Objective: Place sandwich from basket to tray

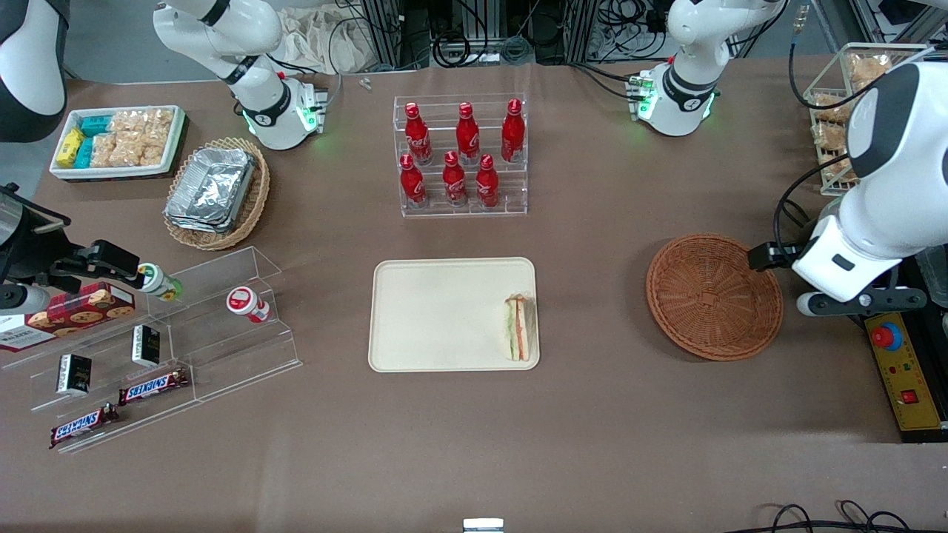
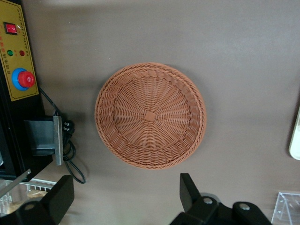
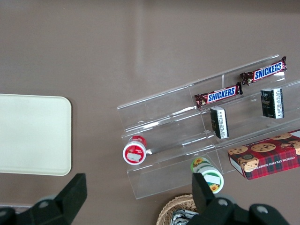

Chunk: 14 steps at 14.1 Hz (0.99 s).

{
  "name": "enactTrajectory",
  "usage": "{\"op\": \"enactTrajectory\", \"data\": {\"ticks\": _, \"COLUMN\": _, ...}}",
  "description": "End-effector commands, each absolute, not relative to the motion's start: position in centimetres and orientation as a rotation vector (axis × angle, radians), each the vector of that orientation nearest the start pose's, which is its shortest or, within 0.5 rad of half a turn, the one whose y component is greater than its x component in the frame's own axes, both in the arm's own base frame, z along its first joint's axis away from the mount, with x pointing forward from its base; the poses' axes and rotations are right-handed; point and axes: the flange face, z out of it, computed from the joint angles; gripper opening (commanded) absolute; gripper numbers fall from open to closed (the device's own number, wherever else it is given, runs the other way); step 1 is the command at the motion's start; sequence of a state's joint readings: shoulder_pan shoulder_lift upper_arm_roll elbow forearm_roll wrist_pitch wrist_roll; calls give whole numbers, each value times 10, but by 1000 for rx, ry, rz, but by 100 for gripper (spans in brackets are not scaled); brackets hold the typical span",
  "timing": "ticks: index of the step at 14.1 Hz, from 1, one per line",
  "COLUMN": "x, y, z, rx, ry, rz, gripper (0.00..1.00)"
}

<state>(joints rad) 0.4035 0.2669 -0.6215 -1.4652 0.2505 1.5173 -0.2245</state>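
Observation:
The sandwich [image 1: 520, 328] lies on the cream tray [image 1: 437, 311], at the tray's edge toward the working arm's end, cut side up. The round reddish-brown basket [image 1: 714, 296] is empty; it also shows in the left wrist view [image 2: 150, 115]. The left arm's gripper [image 1: 770, 256] hangs above the table beside the basket's rim, toward the working arm's end. In the wrist view the gripper [image 2: 124, 197] is open and empty, with bare table between its fingers [image 2: 190, 190]. A sliver of the tray [image 2: 296, 137] shows in that view.
A rack of red bottles [image 1: 463, 155] stands farther from the camera than the tray. A yellow control box with a red button [image 1: 903, 370] and a wire basket of bagged snacks [image 1: 844, 111] sit at the working arm's end. An acrylic snack shelf [image 1: 148, 333] is toward the parked arm's end.

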Motion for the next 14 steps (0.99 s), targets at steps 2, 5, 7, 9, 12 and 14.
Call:
{"op": "enactTrajectory", "data": {"ticks": 2, "x": 607, "y": -43, "z": 546, "rx": -3035, "ry": -11, "rz": 217, "gripper": 100}}
{"op": "enactTrajectory", "data": {"ticks": 5, "x": 608, "y": -33, "z": 551, "rx": -3051, "ry": -83, "rz": 186, "gripper": 100}}
{"op": "enactTrajectory", "data": {"ticks": 7, "x": 609, "y": -31, "z": 551, "rx": -3060, "ry": -120, "rz": 173, "gripper": 100}}
{"op": "enactTrajectory", "data": {"ticks": 9, "x": 608, "y": -25, "z": 553, "rx": -3080, "ry": -153, "rz": 172, "gripper": 100}}
{"op": "enactTrajectory", "data": {"ticks": 12, "x": 607, "y": -23, "z": 556, "rx": -3091, "ry": -80, "rz": 161, "gripper": 100}}
{"op": "enactTrajectory", "data": {"ticks": 14, "x": 609, "y": -22, "z": 557, "rx": -3093, "ry": -83, "rz": 149, "gripper": 100}}
